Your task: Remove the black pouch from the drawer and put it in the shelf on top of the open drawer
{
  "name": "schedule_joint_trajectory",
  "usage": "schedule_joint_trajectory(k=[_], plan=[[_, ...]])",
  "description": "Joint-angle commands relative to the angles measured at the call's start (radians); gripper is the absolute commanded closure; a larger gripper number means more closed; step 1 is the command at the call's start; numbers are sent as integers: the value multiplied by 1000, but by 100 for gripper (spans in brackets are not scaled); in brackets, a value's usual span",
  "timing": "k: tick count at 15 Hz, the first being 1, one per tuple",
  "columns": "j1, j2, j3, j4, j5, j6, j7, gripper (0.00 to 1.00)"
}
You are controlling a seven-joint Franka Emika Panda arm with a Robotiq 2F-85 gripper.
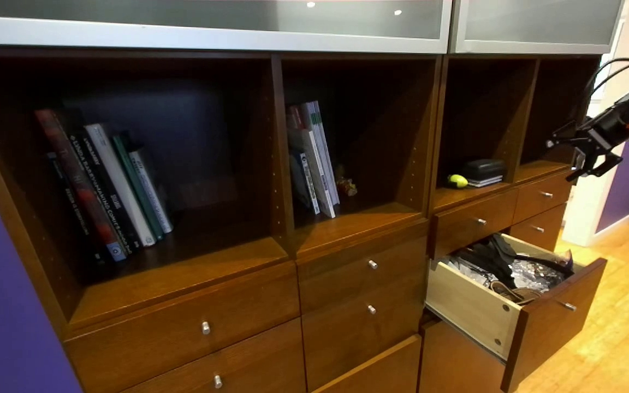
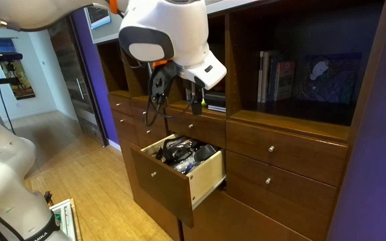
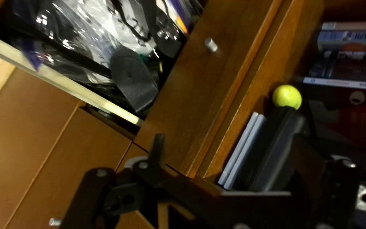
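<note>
The open drawer (image 1: 473, 305) (image 2: 208, 175) holds black straps, clear plastic bags and a dark grey, rounded flat piece (image 2: 205, 153), which also shows in the wrist view (image 3: 132, 78). On the shelf (image 1: 446, 198) above the drawer lies a black zipped case (image 1: 484, 168) (image 2: 215, 99) (image 3: 275, 149). I cannot tell which of these two dark things is the black pouch. My gripper (image 1: 561, 160) is open and empty, in front of the shelf and above the drawer. In the wrist view its spread fingers (image 3: 229, 141) frame the case without visibly holding it.
Pale thin notebooks (image 1: 485, 182) (image 3: 241, 151) lie under the case. A yellow ball (image 1: 457, 181) (image 3: 287, 97) sits beside it. Leaning books (image 1: 314, 158) stand in a neighbouring compartment. The drawer front (image 1: 557, 322) juts out. A shelf divider (image 1: 527, 114) bounds the compartment.
</note>
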Motion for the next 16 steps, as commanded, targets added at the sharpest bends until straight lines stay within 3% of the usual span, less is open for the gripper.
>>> schedule_joint_trajectory(k=[1, 6, 7, 16], plan=[[-16, -14, -40, 97, -155, -229, -56, 0], [-6, 40, -71, 206, -292, -430, -220, 0], [-12, 1, -64, 155, -246, -371, -161, 0], [-12, 11, -64, 159, -249, -377, -170, 0]])
